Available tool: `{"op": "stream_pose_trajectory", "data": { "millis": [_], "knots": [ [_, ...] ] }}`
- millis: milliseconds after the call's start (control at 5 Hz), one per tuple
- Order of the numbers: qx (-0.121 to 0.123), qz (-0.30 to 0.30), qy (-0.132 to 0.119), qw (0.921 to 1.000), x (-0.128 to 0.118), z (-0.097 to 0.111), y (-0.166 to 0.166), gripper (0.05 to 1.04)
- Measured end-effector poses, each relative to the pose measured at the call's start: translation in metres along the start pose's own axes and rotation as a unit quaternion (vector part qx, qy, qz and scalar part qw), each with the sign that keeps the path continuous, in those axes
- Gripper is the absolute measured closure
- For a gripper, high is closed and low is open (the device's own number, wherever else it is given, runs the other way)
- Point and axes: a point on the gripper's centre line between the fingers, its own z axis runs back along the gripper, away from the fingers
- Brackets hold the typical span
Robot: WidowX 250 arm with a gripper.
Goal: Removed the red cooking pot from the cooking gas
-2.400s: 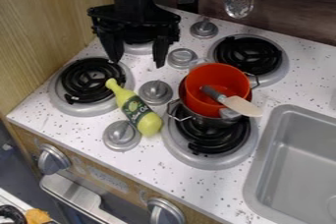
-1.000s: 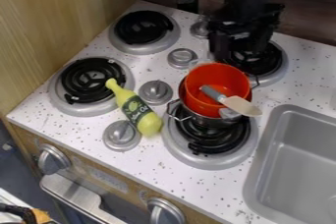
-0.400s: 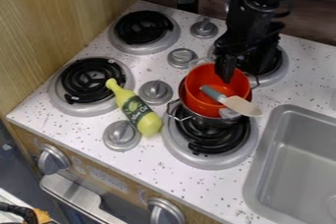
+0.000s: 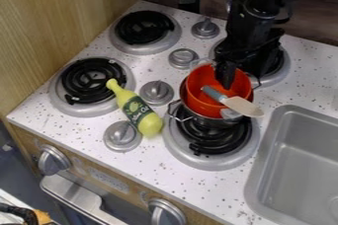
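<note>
Red pot [image 4: 198,82] sits in a metal pot [image 4: 210,122], spatula [image 4: 243,106] across its rim; I cannot tell if the fingers [image 4: 228,77] are apart.

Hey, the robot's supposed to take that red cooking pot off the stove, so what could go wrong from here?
The red cooking pot is nested in a silver metal pot, so lifting might drag both up. The utensil with a grey handle and pale beige blade leans over the rim and could slide out if the red pot tilts. The black robot hand is at the far side, so an off-centre grip may cause that tilt.
</note>
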Motion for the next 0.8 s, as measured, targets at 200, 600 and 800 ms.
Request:
{"op": "stream_pose_trajectory", "data": {
  "millis": [200,600,800],
  "knots": [
    [-0.002,0.0,0.0,1.0,0.0,0.0,0.0,0.085],
    [0.015,0.01,-0.001,0.9998,0.0,0.004,0.008,0.085],
    [0.027,0.008,0.003,0.9996,0.001,0.004,0.012,0.085]
  ]
}}
